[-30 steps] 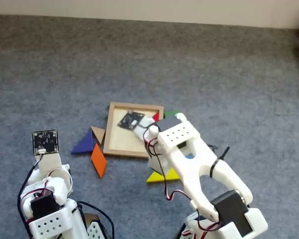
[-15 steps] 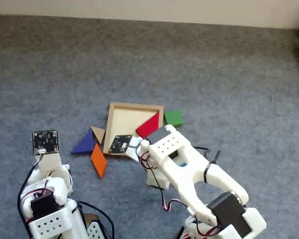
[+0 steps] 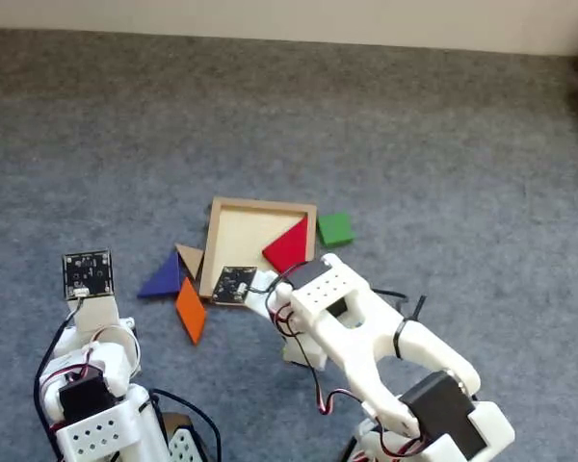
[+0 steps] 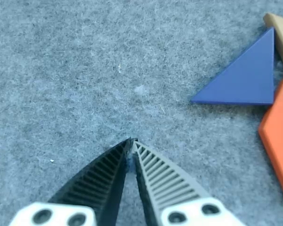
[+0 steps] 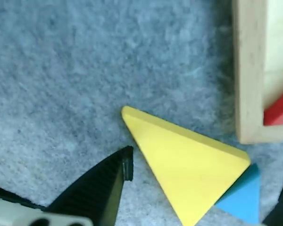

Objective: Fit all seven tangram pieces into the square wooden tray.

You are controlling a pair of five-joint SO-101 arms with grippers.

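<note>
The square wooden tray (image 3: 233, 217) holds a red triangle (image 3: 289, 245) in its right near corner. A green square (image 3: 335, 228) lies just right of the tray. Left of it lie a blue triangle (image 3: 164, 277), a tan piece (image 3: 190, 258) and an orange parallelogram (image 3: 190, 308). My right arm (image 3: 337, 298) hangs over the tray's near edge. My right gripper (image 5: 207, 176) is open, its jaws on either side of a yellow triangle (image 5: 188, 174), with a light blue piece (image 5: 243, 200) tucked against it. My left gripper (image 4: 131, 141) is shut on nothing, low over the carpet short of the blue triangle (image 4: 247, 80).
Everything rests on grey carpet (image 3: 414, 144), with wide free floor behind and to the right of the tray. The tray's wooden rim (image 5: 247, 70) runs close beside the yellow triangle. The left arm (image 3: 91, 327) stands at the near left.
My right arm has pulled back from over the tray toward its near edge, leaving the red triangle lying uncovered inside. The left arm has not moved.
</note>
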